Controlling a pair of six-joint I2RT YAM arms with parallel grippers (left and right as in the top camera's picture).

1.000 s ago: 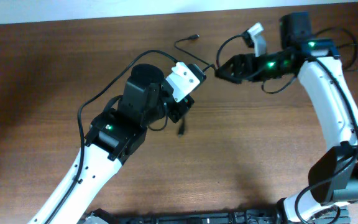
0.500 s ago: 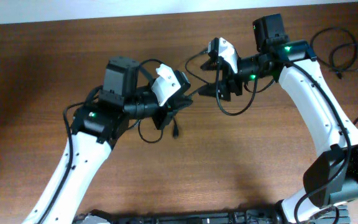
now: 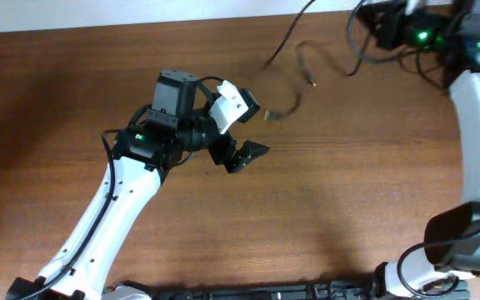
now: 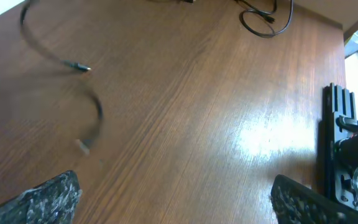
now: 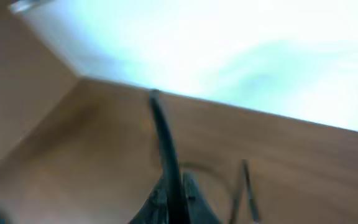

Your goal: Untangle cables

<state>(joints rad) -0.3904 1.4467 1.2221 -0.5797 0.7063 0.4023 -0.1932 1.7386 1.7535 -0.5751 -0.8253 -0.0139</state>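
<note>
Overhead view: our right hand (image 5: 171, 198), at the tabletop's far edge, is clenched on the thin black flexible cable (image 4: 99, 115).
Cable axis: far-right toward centre, blurred.
Left hand (image 3: 247, 156): released, empty, nearer the loose plug end just beyond it.
Obstructions: none between; second black cord loop (image 4: 267, 25) well apart on the brown wooden tabletop (image 3: 348, 192).

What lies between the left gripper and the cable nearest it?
Only bare wooden table: the overhead view shows nothing between the open left gripper and the blurred cable.
</note>
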